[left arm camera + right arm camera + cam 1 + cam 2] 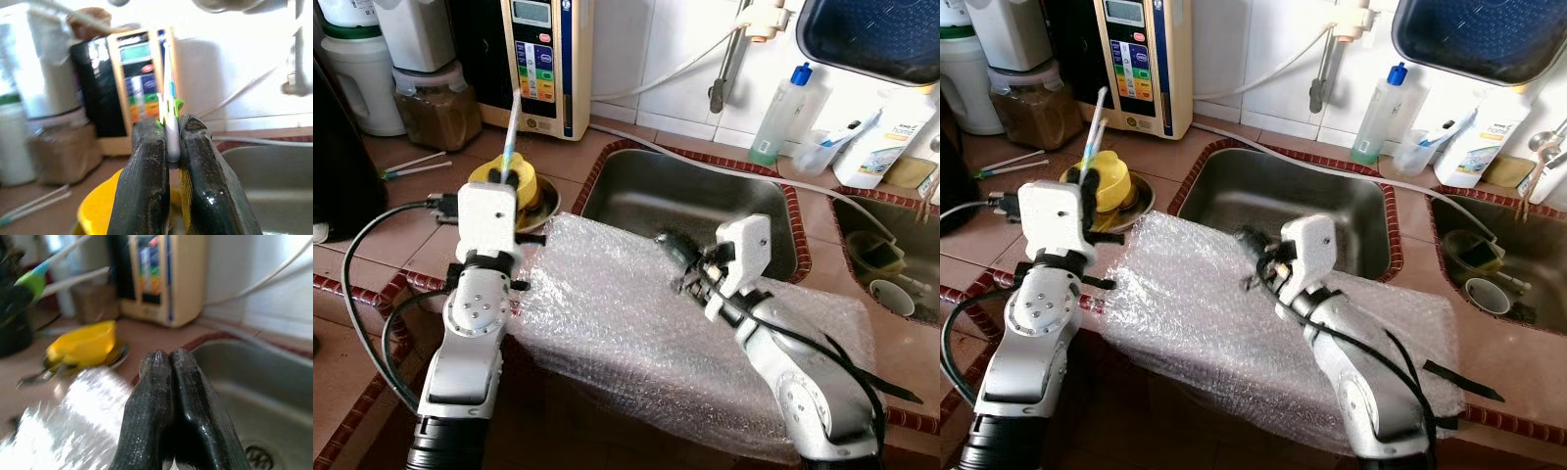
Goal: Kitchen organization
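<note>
Two arms up: left claw (168, 161) pinches two thin white sticks upright over the yellow bowl (1108, 180); right claw (168, 377), closed empty, hovers above bubble wrap (617, 323) at the sink (705, 201) edge.

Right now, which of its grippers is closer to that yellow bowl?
Left. The left gripper hangs just over the yellow bowl, clamping two thin white sticks; the right gripper sits over bubble wrap by the sink.

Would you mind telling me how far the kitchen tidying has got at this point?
Little looks finished. In hand: the left gripper is shut on two thin white sticks, held upright above the yellow bowl. The right gripper, fingers together and empty, hovers over the bubble wrap by the sink. Left: placing the held sticks, the loose sticks on the counter, and the wrap.
</note>
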Controlling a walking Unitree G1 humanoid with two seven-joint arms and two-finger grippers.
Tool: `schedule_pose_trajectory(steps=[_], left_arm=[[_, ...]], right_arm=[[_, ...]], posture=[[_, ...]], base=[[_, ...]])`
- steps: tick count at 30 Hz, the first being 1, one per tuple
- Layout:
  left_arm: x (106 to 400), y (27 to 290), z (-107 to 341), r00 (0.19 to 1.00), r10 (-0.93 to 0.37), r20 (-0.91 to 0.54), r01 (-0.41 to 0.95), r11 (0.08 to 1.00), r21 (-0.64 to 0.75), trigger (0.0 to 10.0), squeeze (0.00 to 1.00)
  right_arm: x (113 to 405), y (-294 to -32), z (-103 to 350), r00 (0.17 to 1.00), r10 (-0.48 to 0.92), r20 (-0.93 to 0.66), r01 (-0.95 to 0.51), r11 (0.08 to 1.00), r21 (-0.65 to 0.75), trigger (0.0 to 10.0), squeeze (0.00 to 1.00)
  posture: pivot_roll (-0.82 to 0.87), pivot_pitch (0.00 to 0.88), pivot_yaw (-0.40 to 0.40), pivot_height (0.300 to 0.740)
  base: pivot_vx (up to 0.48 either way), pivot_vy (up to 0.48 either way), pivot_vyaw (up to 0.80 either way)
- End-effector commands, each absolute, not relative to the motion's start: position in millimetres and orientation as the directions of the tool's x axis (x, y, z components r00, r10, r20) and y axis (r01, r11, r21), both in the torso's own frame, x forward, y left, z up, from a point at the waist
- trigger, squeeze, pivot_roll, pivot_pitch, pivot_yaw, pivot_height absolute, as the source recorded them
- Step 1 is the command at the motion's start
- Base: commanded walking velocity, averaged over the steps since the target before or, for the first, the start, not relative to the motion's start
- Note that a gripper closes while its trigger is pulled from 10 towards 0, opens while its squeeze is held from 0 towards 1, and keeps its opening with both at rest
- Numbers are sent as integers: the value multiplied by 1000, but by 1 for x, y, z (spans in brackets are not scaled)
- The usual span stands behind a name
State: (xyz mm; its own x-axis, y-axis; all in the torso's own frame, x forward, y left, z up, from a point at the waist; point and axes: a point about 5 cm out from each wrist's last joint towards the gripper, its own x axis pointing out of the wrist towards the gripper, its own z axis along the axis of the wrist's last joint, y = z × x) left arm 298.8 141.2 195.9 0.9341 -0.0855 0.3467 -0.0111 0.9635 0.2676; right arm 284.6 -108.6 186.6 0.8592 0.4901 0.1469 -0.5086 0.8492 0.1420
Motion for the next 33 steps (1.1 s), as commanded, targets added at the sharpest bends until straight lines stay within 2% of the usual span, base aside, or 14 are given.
schedule_pose_trajectory(steps=[1, 9, 14, 21, 26, 33], left_arm=[[296, 127, 202, 907, -170, 386, 40, 946, 323, 0, 0], [295, 91, 185, 847, -382, 371, 159, 847, 508, 0, 0], [291, 78, 170, 817, -463, 344, 182, 773, 608, 0, 0], [291, 70, 165, 813, -462, 354, 187, 784, 592, 0, 0], [291, 60, 166, 796, -475, 376, 198, 790, 580, 0, 0], [293, 57, 163, 796, -474, 375, 203, 794, 573, 118, 0]], right_arm=[[294, -121, 192, 897, 410, 167, -437, 881, 182, 10000, 0], [319, -127, 216, 896, 376, 235, -433, 857, 280, 10000, 0], [331, -119, 217, 883, 416, 216, -465, 721, 513, 10000, 0], [340, -109, 211, 873, 456, 171, -454, 637, 623, 10000, 0], [345, -100, 216, 855, 486, 183, -476, 594, 648, 10000, 0], [345, -97, 221, 828, 525, 198, -520, 584, 623, 10000, 0]], posture=[[55, 0, -84, 740], [48, 0, -87, 740], [49, 0, -95, 740], [47, 0, -101, 740], [54, 0, -110, 740], [52, 0, -110, 740]], base=[[0, 0, 0], [0, 0, 0], [0, 0, 0], [0, 0, 0], [0, 0, 0], [0, 0, 0]])
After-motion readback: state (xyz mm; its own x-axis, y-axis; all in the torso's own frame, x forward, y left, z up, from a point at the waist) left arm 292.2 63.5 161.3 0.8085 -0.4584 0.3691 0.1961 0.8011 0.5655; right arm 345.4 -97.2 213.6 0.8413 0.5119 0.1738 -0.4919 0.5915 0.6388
